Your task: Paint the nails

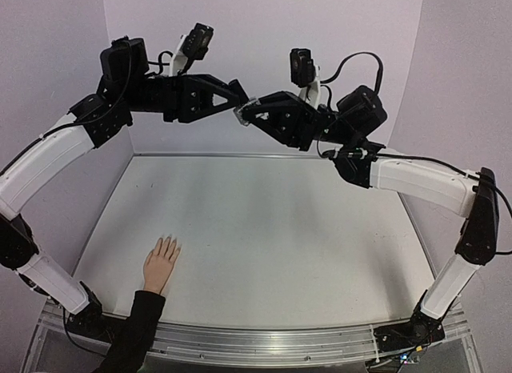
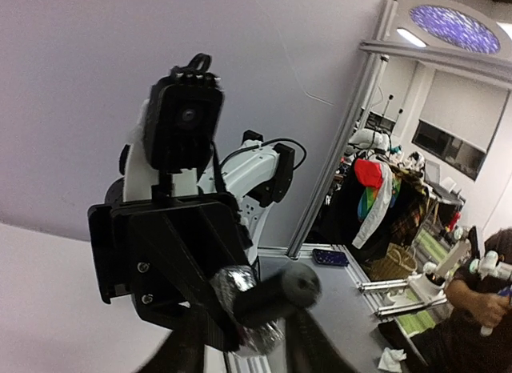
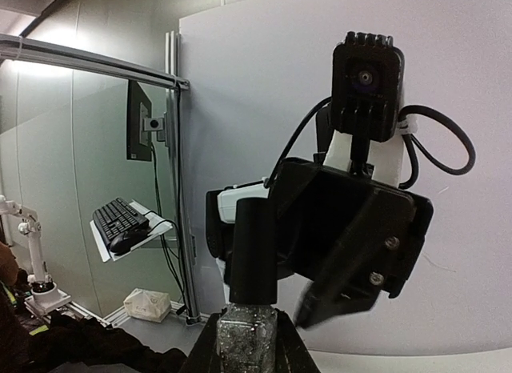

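High above the table my two grippers meet tip to tip. My right gripper point(image 3: 246, 334) is shut on a small glittery polish bottle point(image 3: 246, 341) whose tall black cap point(image 3: 255, 249) is still on. My left gripper point(image 2: 250, 339) stands open, its blurred fingers point(image 2: 318, 349) either side of the cap point(image 2: 280, 293) with a gap showing; one finger point(image 3: 322, 305) sits apart from the cap. The same meeting point shows in the top view, at the bottle point(image 1: 241, 115). The pale hand point(image 1: 161, 265) lies flat on the table at the near left, black sleeve point(image 1: 136, 329) behind it, nails point(image 1: 169, 243) pointing away.
The white table point(image 1: 272, 229) ends at a metal rail point(image 1: 280, 341) along its near edge. Lilac walls point(image 1: 264, 37) close the back and both sides. Both arms arch over the table from the near corners.
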Motion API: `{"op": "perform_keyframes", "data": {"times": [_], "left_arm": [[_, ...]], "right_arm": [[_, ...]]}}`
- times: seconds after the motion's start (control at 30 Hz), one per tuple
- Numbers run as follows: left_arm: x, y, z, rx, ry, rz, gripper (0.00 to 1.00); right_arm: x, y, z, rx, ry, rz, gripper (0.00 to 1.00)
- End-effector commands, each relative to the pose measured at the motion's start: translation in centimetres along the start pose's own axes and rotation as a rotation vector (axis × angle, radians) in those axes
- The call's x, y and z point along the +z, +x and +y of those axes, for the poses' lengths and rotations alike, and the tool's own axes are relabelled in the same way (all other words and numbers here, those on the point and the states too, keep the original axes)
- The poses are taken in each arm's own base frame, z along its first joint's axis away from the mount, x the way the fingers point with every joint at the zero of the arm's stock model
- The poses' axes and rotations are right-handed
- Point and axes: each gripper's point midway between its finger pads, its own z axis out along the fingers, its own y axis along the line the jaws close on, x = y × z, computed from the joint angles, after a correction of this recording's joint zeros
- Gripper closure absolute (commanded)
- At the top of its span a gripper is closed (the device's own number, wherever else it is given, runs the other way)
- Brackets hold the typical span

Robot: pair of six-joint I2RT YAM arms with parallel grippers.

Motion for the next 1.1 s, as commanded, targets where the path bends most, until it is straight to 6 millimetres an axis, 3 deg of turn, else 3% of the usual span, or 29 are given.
{"op": "perform_keyframes", "data": {"times": [0.0, 0.07, 0.23, 0.43, 0.7, 1.07], "left_arm": [[0.0, 1.3, 3.3, -0.107, -0.168, -0.012, 0.49], [-0.9, 1.1, 3.6, -0.108, -0.242, -0.047, 0.44], [-3.1, 0.4, 5.3, -0.152, -0.426, -0.115, 0.36], [-3.0, 0.7, 6.9, -0.215, -0.472, -0.085, 0.36], [-2.3, 1.4, 7.8, -0.260, -0.440, -0.052, 0.39], [-1.8, 2.3, 7.7, -0.264, -0.402, -0.001, 0.55]], "right_arm": [[-0.6, 1.0, -1.2, -0.020, 0.116, -0.035, 1.00], [-1.7, 1.2, -2.5, -0.046, 0.220, -0.042, 1.00], [-3.9, 4.0, -5.6, -0.088, 0.456, 0.058, 1.00], [-4.6, 5.0, -6.2, -0.121, 0.503, 0.119, 1.00], [-4.8, 4.6, -6.6, -0.152, 0.533, 0.125, 1.00], [-5.2, 4.2, -7.3, -0.181, 0.582, 0.121, 1.00]]}}
